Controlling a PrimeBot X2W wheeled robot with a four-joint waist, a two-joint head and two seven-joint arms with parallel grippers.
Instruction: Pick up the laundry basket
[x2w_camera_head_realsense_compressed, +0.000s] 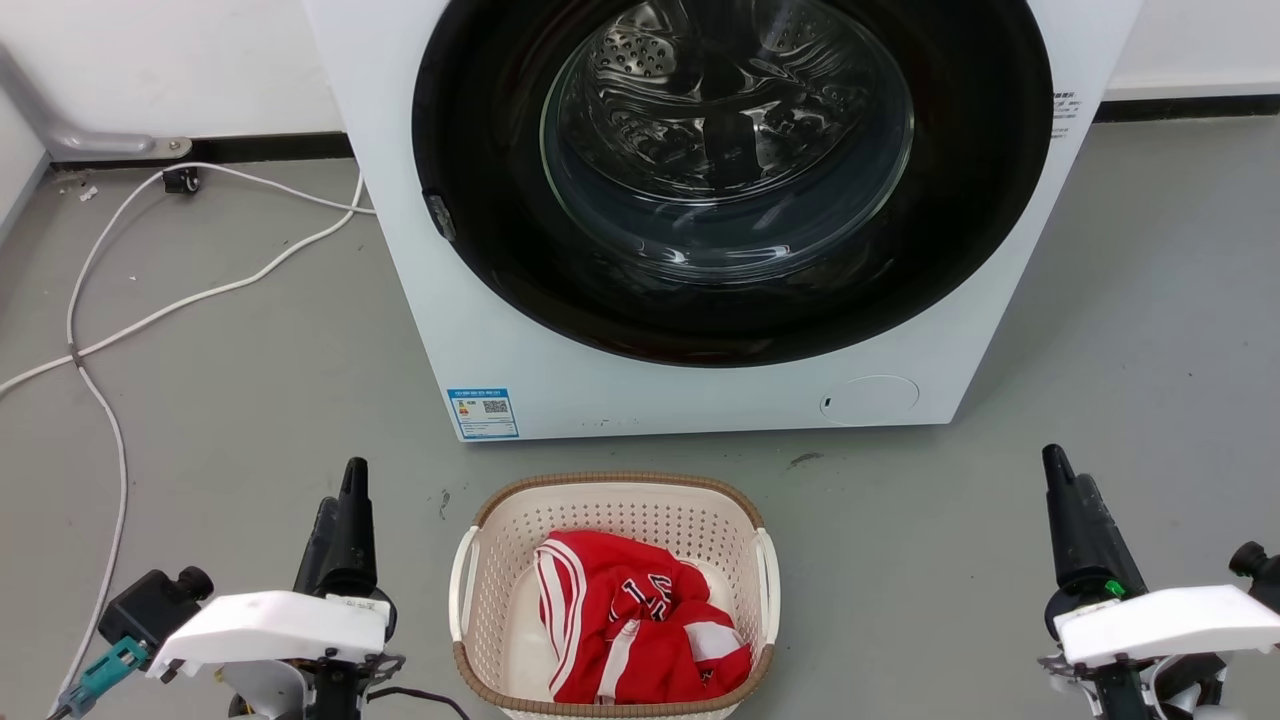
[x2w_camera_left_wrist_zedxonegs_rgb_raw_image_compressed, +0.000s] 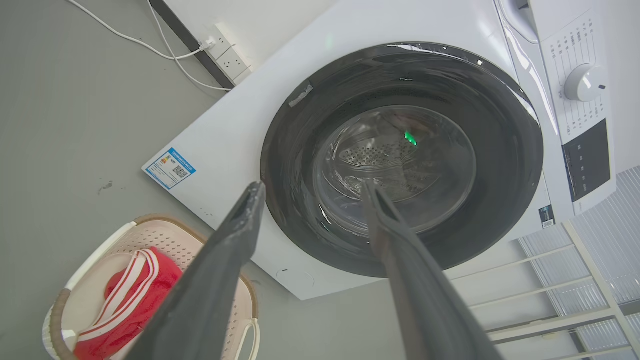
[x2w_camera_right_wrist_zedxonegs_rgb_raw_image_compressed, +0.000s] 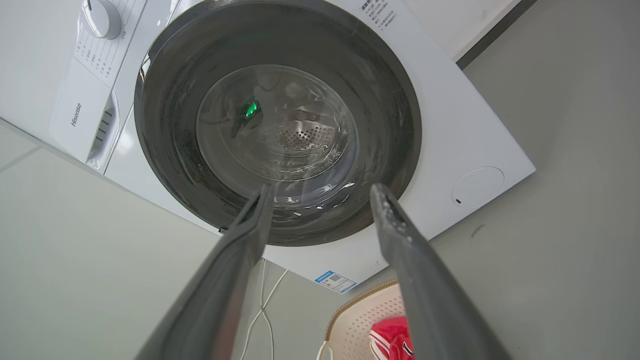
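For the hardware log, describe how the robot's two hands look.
The left hand has two long, dark, tapered fingers, a white angular wrist cover, a teal connector and a black cable. The right hand has the same fingers and cover, plus a small green light.

Bright even light, glare on the washer door (x2w_camera_head_realsense_compressed: 727, 150).

Basket (x2w_camera_head_realsense_compressed: 615, 481) before washer (x2w_camera_head_realsense_compressed: 560, 350), likely jersey (x2w_camera_head_realsense_compressed: 640, 620) inside
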